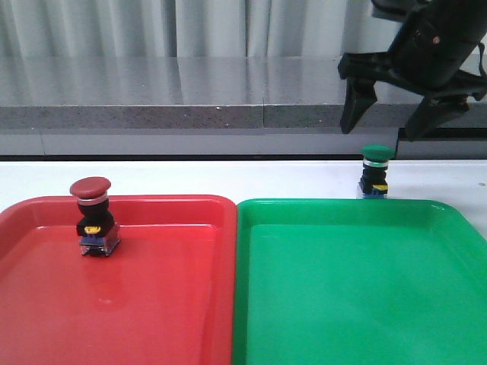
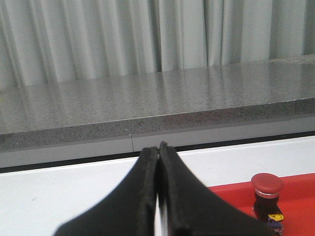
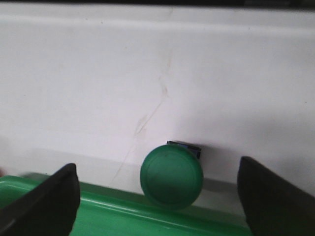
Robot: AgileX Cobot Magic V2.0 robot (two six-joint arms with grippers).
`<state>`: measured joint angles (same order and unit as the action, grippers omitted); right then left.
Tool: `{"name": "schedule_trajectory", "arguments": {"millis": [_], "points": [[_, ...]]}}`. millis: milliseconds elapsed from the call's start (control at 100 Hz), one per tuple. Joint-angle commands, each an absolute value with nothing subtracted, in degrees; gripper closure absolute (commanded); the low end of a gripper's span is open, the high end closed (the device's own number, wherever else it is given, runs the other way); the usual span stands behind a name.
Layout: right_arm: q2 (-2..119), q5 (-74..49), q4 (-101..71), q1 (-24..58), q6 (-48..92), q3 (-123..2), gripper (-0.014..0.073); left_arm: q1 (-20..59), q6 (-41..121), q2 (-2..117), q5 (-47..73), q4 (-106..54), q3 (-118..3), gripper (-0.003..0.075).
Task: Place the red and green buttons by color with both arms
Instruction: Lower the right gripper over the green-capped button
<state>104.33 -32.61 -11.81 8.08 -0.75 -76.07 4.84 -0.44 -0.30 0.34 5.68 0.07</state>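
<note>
Hovering right gripper [image 1: 388, 122] jaws spread above green button [image 1: 374, 172] (on worktop [image 1: 190, 179]), left gripper [image 2: 158, 152] jaws pressed together, red button [image 1: 93, 216] in red tray [image 1: 175, 304].

My right arm [image 1: 434, 46] cut off at 1 o'clock, front view. Green tray [image 1: 358, 289] and red tray [image 1: 114, 304] cropped at 6. Green button [image 3: 171, 176] body hidden under its cap, right wrist view.

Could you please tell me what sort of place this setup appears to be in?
Probably a lab or test bench rather than a home: a plain white table holds a red tray and a green tray, backed by a grey stone-look ledge and pale curtains.
</note>
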Motion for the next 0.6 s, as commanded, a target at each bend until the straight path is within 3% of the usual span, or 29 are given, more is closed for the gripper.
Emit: {"name": "schedule_trajectory", "arguments": {"millis": [0, 440, 590], "points": [[103.02, -28.75, -11.82, 8.08, 0.00, -78.09, -0.0052, 5.12, -1.12, -2.05, -3.84, 5.62, 2.46, 0.0739], [106.34, -27.66, -11.82, 8.08, 0.00, -78.16, -0.0045, 5.12, -1.12, -2.05, -3.84, 5.62, 2.46, 0.0739], [106.49, -28.27, -11.82, 8.08, 0.00, -78.16, 0.0123, 5.12, -1.12, -2.05, -3.84, 5.62, 2.46, 0.0739]]}}
